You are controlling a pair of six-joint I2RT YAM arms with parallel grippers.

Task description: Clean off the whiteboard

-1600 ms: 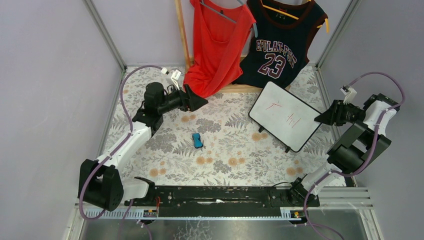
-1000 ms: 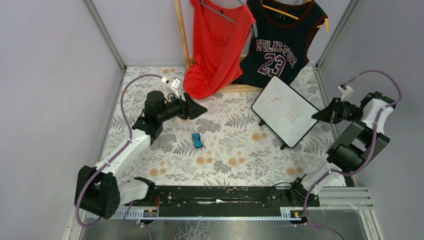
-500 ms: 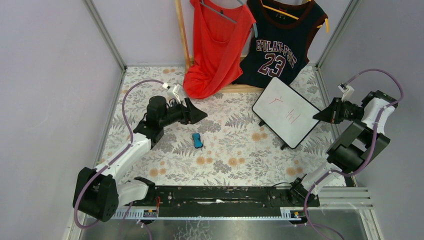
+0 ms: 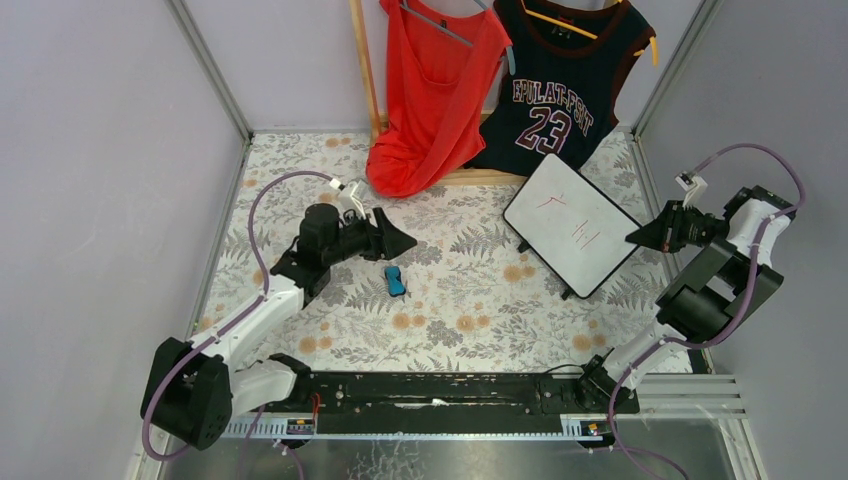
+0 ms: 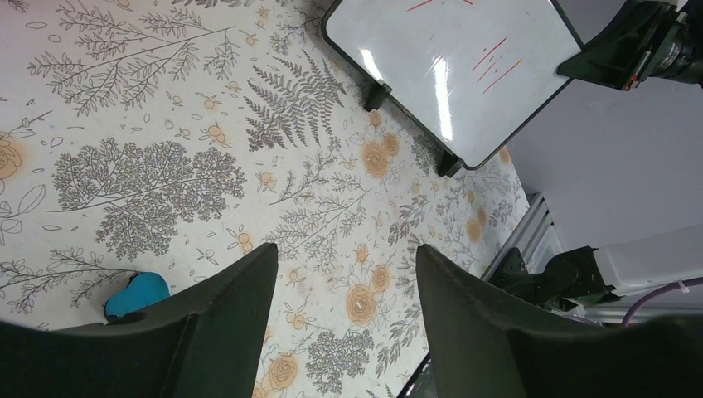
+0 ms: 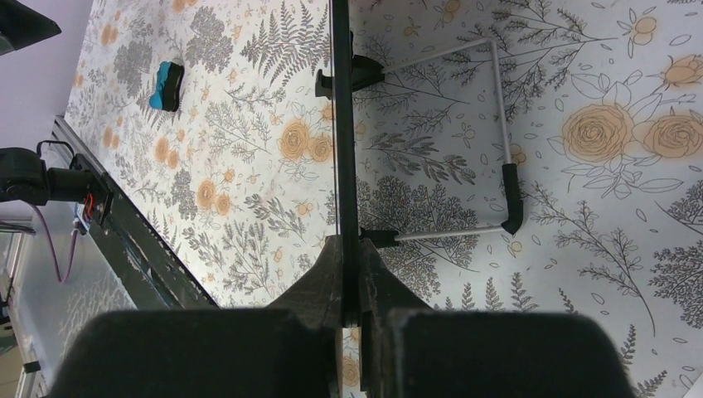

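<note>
Well right of the blue eraser [image 4: 396,281], the whiteboard [image 4: 572,223] shows thin red strokes on its face. On the board's edge farthest from the eraser, the right gripper [image 4: 636,238] pinches the thin black frame. Just beyond the eraser, the left gripper [image 4: 405,240] hangs with fingers spread, holding nothing.

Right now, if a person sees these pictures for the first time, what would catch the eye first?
The whiteboard at the right, marked with thin red strokes, is gripped at its edge by the right fingers. Behind it hang a red top and a dark jersey numbered 23. A small blue eraser lies mid-table on the flowered cloth, near the open left fingers.
</note>
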